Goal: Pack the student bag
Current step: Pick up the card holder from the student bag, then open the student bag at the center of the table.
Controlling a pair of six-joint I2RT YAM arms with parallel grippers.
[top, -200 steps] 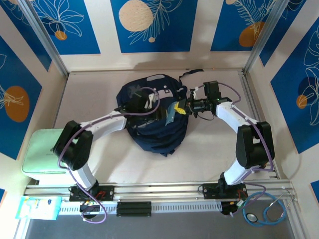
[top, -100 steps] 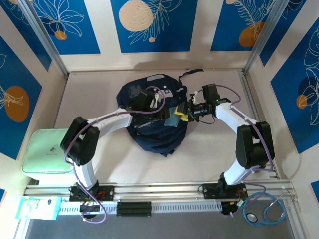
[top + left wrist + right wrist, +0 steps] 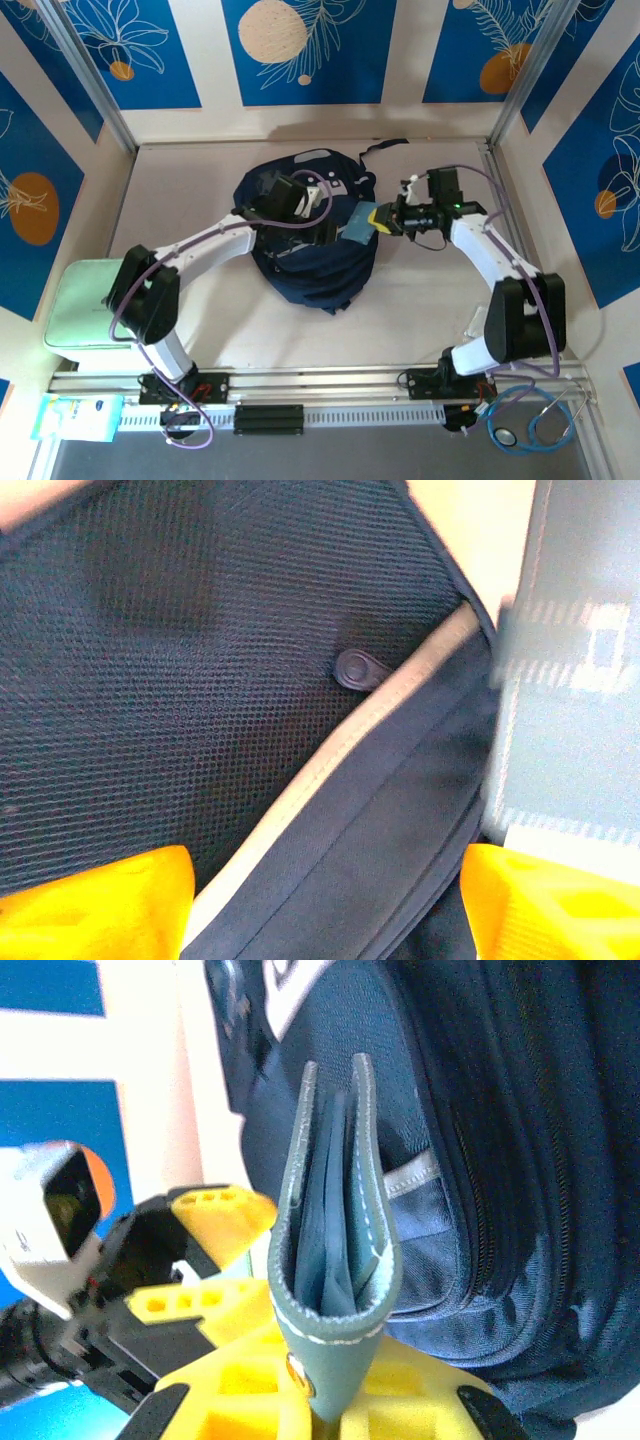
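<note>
Beige tabletop [image 3: 430, 300], blue floral wall panels [image 3: 300, 50]. Navy student bag [image 3: 310, 262] sits centre. At its 3 o'clock, right gripper [image 3: 377, 217] pinches a teal leather wallet [image 3: 353, 226]. Left gripper [image 3: 320, 905] has its jaws spread over the bag's mesh pocket [image 3: 180, 680]. Mint case [image 3: 90, 305] at 8 o'clock.

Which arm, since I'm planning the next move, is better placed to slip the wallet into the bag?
Right, probably. The right hand is shut on the wallet, close beside the bag. The left hand is open, holding nothing, over the bag's mesh.
</note>
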